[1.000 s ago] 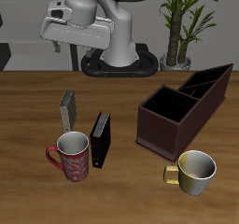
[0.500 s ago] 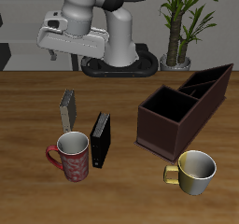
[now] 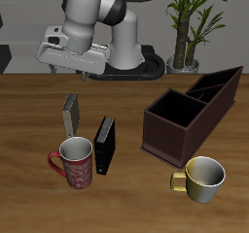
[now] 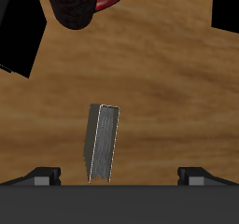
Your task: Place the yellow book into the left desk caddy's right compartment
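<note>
The yellow book [image 3: 70, 112] stands upright on the table, grey cover with tan edges; it also shows in the wrist view [image 4: 103, 142]. My gripper [image 3: 66, 70] hangs above and behind it, open and empty; in the wrist view [image 4: 119, 178] its fingertips [image 4: 43, 176] stand wide apart, with the book between their lines and below them. The desk caddy [image 3: 173, 138] is the reddish-brown open box farther along the table, away from the gripper. Its open interior [image 3: 177, 109] shows, but I cannot tell which section is the right compartment.
A black book [image 3: 105, 145] stands beside a red mug [image 3: 76, 162] in front of the yellow book. A yellow mug [image 3: 202, 178] sits near the front edge. The rear part of the reddish-brown caddy [image 3: 222, 85] lies behind its front box. A potted plant [image 3: 185, 28] stands at the back.
The arm has swung and lowered, bringing the open gripper closer to a spot above the yellow book. The objects on the table have not moved.
</note>
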Robot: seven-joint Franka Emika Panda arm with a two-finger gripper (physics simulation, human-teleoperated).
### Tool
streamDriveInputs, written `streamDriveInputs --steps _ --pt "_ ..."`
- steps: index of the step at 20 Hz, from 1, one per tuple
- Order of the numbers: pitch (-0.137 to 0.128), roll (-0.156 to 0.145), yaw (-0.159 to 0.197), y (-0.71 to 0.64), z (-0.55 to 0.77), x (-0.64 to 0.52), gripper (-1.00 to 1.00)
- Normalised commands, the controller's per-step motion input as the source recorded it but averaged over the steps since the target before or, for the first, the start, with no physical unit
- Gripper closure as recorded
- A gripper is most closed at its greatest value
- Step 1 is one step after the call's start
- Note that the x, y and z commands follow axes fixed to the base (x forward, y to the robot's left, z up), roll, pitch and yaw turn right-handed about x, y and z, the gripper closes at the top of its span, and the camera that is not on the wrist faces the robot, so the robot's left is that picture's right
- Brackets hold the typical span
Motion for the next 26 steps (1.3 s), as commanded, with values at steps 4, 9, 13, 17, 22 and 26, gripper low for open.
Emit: streamDriveInputs --steps 4,9,13,17,22,26 --pt "0.004 -0.027 0.023 -0.04 -0.34 0.05 -1.0" --pt "0.036 -0.006 -0.021 -0.08 -0.37 0.03 -1.0" --pt "0.048 0.0 -0.026 -0.09 -0.4 0.04 -1.0" --pt "0.019 0.0 -0.006 -0.05 -0.29 0.01 -1.0" --pt "0.056 -0.011 -0.015 -0.11 -0.35 0.02 1.0" --pt "-0.005 0.004 -0.037 -0.08 -0.06 -0.05 1.0"
